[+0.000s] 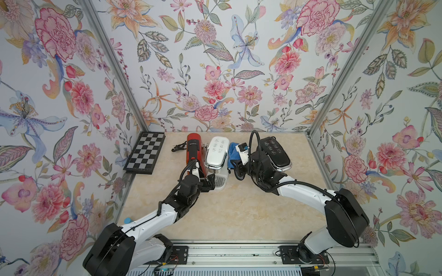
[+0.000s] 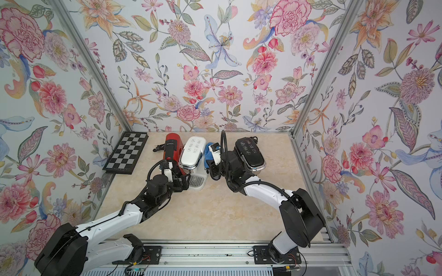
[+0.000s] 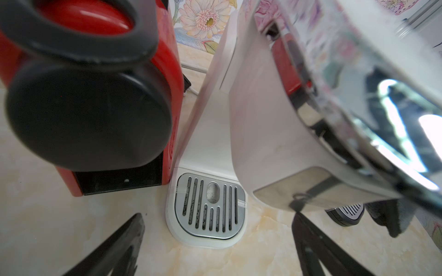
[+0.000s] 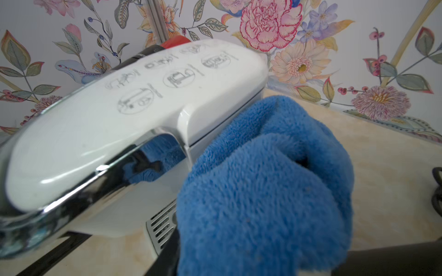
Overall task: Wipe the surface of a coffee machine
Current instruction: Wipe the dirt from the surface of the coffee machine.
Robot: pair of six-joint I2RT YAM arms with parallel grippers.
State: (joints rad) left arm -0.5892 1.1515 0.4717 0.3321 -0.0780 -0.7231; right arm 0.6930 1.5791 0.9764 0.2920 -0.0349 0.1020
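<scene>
The white coffee machine [image 1: 216, 155] sits pretty much dead centre of the frame in both top views, on the marble-look table [image 1: 239, 215]. It's squeezed right up beside a red coffee machine [image 1: 194, 149] on its left in the picture, with a black coffee machine [image 1: 277, 153] a bit further off to the right. The right gripper [image 1: 235, 170] is clamped on a bunched-up blue cloth [image 4: 263, 179], and the cloth sits right against the picture-right side of the white machine, just under its chrome-edged lid. The left gripper [image 3: 215, 251] has its jaws spread wide with nothing in them, held well above the table near the front-left of the white machine's drip tray [image 3: 210, 203]. A chessboard [image 1: 145, 153] sits at the table's left edge.
</scene>
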